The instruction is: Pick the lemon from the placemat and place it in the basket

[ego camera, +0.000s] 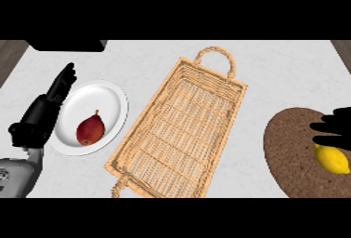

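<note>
A yellow lemon (332, 159) lies on the round brown placemat (295, 148) at the right edge of the view. My right hand (334, 126) hovers just above the lemon, its fingers spread and pointing left, holding nothing; the rest of the hand is cut off by the edge. The woven wicker basket (179, 128), long with a handle at each end, lies in the middle of the counter with nothing in it. At the left, my left hand (41, 116) rests with straight fingers pointing up, beside a white plate.
A white plate (103, 102) holding a red pear (90, 130) sits left of the basket, next to my left hand. A dark object (65, 45) stands at the counter's far left corner. Wooden floor shows past the counter's corners.
</note>
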You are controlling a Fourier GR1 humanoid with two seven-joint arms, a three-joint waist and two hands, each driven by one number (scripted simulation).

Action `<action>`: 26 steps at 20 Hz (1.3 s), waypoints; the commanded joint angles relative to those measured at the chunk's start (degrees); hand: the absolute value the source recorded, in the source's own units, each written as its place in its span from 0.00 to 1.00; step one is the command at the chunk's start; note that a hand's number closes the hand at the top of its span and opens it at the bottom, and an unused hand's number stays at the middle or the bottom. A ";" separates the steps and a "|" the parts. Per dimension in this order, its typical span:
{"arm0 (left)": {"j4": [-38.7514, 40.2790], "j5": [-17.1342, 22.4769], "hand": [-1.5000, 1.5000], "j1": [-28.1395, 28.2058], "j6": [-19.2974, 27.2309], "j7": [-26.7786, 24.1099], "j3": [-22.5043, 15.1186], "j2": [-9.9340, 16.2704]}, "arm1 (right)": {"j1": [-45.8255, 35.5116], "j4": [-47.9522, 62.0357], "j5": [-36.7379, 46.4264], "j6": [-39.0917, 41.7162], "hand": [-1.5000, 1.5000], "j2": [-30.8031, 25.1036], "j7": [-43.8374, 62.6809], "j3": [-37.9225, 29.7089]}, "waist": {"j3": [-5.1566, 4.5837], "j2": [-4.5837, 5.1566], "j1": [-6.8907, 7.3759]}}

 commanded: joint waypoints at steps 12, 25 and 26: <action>-0.79 -3.07 0.50 -1.17 -0.68 1.67 1.37 -2.88 | -6.31 13.23 24.81 -2.54 0.00 6.61 -13.07 15.51 | -0.02 -0.03 0.08; 0.44 -4.34 0.50 2.11 -4.20 -1.91 4.44 -4.11 | -2.49 29.27 42.30 -17.78 0.00 15.59 -21.28 21.07 | 0.00 -0.21 -0.69; -2.81 -5.18 0.50 0.93 -2.25 2.84 3.52 -5.30 | -1.17 31.93 44.08 -22.44 0.00 14.61 -23.91 20.86 | 0.03 -0.24 -0.75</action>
